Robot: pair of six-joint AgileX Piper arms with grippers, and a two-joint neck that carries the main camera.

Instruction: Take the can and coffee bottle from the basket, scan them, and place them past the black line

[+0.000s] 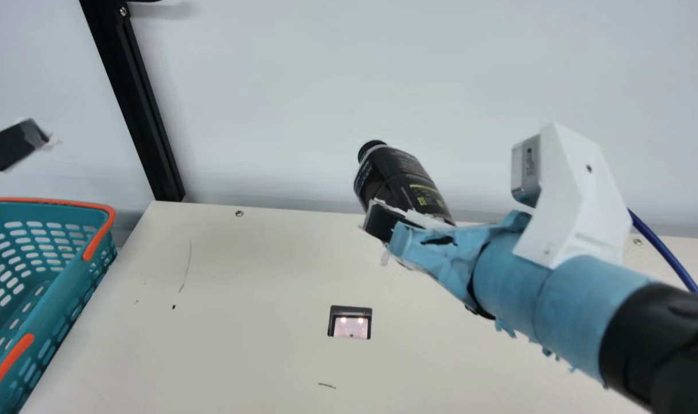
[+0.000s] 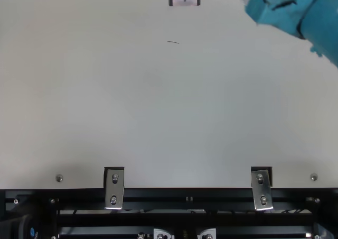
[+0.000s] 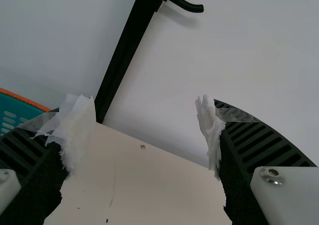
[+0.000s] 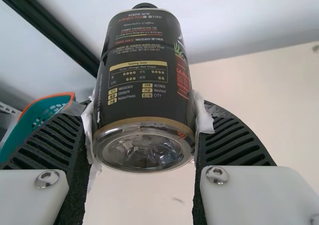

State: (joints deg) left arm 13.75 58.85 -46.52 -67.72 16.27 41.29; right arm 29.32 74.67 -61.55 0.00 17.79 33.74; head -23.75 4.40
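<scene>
My right gripper holds the dark coffee bottle above the table's back part, the bottle tilted with its black cap toward the upper left. In the right wrist view the coffee bottle sits between both fingers of my right gripper, its clear base facing the camera. At the main view's left edge is a fingertip of my left gripper, over the basket. The left wrist view has my left gripper with fingers wide apart and nothing between them. A scanner window is set into the table.
The teal basket with orange trim stands at the table's left side. A black post rises behind the table's back left corner, in front of a pale wall. Short dark marks lie on the tabletop.
</scene>
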